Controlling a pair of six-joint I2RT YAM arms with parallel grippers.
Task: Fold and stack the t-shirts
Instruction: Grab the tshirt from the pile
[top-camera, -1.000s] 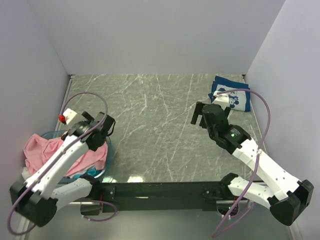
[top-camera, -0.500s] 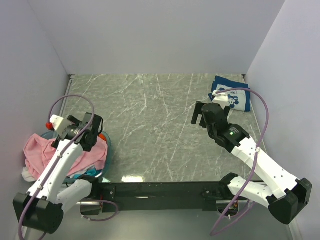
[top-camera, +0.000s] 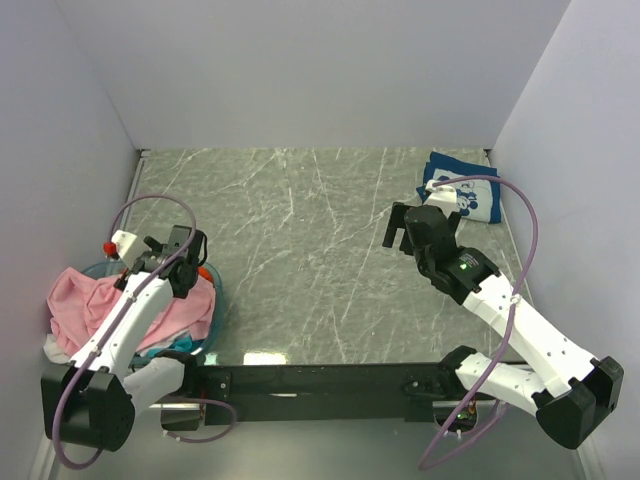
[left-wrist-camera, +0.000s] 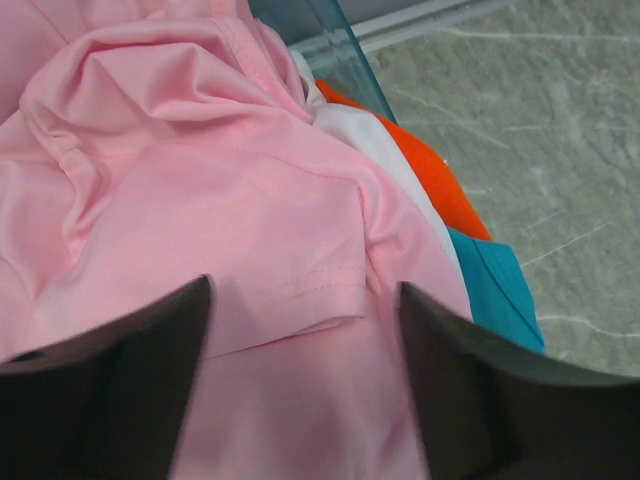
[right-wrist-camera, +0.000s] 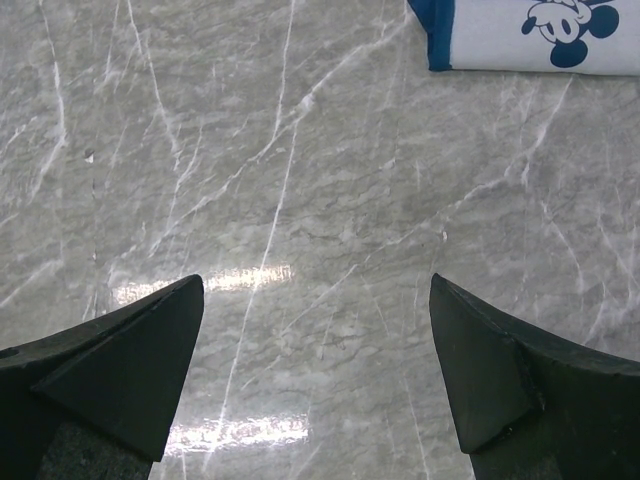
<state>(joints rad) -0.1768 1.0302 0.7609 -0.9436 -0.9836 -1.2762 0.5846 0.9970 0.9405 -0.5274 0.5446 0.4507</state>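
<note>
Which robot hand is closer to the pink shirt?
Left. The left gripper hangs open right over the pink shirt in the basket. The right gripper is far across the table, open over bare marble near the navy shirt.

Soft, matt cloth, creased and stitched at the hem: a pink t-shirt (left-wrist-camera: 200, 200), with a white t-shirt (left-wrist-camera: 370, 135), an orange t-shirt (left-wrist-camera: 440, 185) and a teal t-shirt (left-wrist-camera: 500, 290) of the same dull weave. The basket (left-wrist-camera: 330, 50) is smooth, translucent blue plastic. The table (right-wrist-camera: 300, 200) is polished grey marble-look, glaring. The navy t-shirt (right-wrist-camera: 520, 40) shows flat print. The right gripper (right-wrist-camera: 315, 285) has matt black fingers (right-wrist-camera: 110, 370).
</note>
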